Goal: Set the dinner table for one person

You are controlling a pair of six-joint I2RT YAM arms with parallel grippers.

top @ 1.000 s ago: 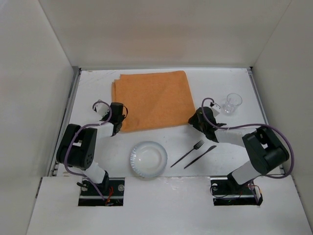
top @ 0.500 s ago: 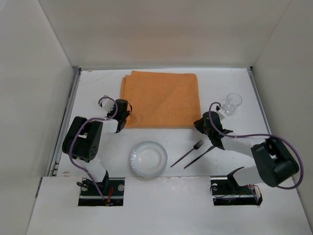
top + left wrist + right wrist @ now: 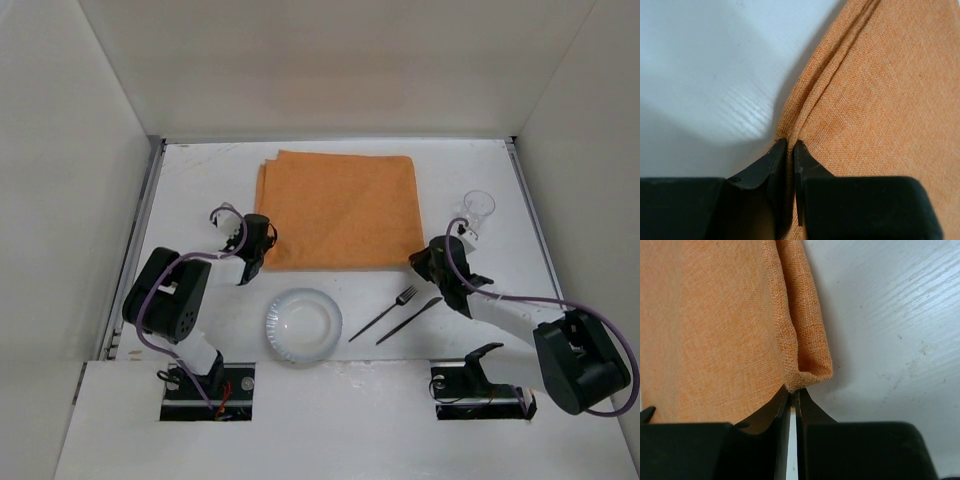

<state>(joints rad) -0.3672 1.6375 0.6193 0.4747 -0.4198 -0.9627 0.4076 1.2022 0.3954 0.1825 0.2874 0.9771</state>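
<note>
1. Looking through the left wrist camera, I see the left gripper (image 3: 789, 145) closed, its black jaws nipped together on the folded edge of the orange cloth (image 3: 340, 205).
2. On the right wrist camera, the right gripper (image 3: 792, 392) is likewise pinched shut on the orange cloth, its tips meeting on a doubled-over corner with only a sliver of gap behind them.
3. From the top camera, the left gripper sits at the cloth's 7 o'clock corner and the right gripper at its 5 o'clock corner, both low against the counter (image 3: 200, 190).
4. The orange cloth lies flat between them, spread toward 12 o'clock, its far edge close to the back wall.
5. A clear plate (image 3: 303, 325) rests at 6 o'clock from the cloth, just apart from its near edge.
6. A black fork (image 3: 385, 312) and a black knife (image 3: 410, 320) lie side by side at 3 o'clock from the plate, both angled toward 2 o'clock.
7. A clear glass (image 3: 478, 208) stands upright at 1 o'clock from the right gripper, near the cloth's right edge but not touching it.
8. The counter is the white, walled surface carrying all of this, filling the view out to the white panels.
</note>
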